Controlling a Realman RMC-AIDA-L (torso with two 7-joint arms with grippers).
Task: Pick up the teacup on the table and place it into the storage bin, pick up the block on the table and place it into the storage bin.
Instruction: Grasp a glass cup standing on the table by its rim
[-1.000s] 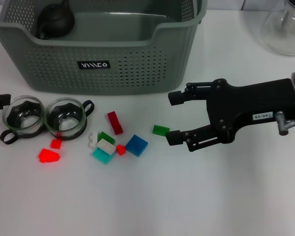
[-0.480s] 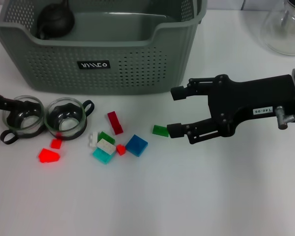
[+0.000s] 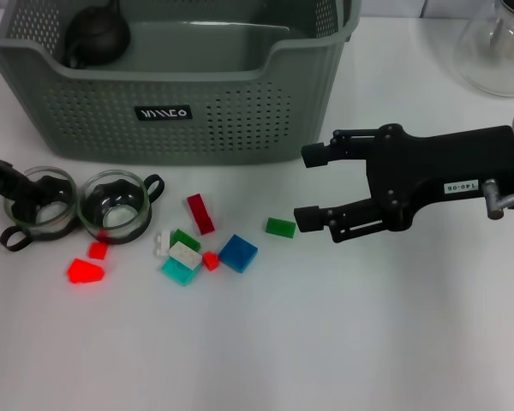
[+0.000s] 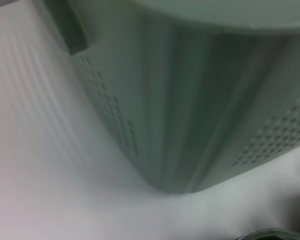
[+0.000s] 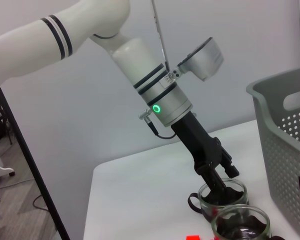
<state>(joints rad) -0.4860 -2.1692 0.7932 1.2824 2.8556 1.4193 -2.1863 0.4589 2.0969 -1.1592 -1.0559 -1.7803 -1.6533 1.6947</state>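
1. Head view, centre right of the frame: the black right gripper (image 3: pixel 308 187) lies level above the white table (image 3: pixel 343 342), its fingers pointing toward the left of the frame. The jaws stand wide apart and hold nothing.
2. The small flat green plastic block (image 3: pixel 280 227) lies on the table just beside the lower fingertip, on its left-of-frame side and slightly below it. Block and finger appear apart, not touching. The long axis of this block runs roughly across the frame, close to the line of the fingers.
3. Judgement: the right gripper is the nearer arm for this block. The coming move calls for a short shift toward the lower left of the frame, so that the jaws straddle the block.
4. The black left gripper (image 3: pixel 21 195) enters at the left edge, middle height. In the right wrist view one of its fingertips reaches into the mouth of the outer clear glass teacup with a black band and handle (image 3: pixel 38 207). Its jaws are open.
5. A second, matching glass teacup (image 3: pixel 113 208) stands just beside the first, toward frame centre.
6. The large grey-green perforated plastic storage bin (image 3: pixel 197 111) fills the upper left of the frame, behind both teacups and the block.
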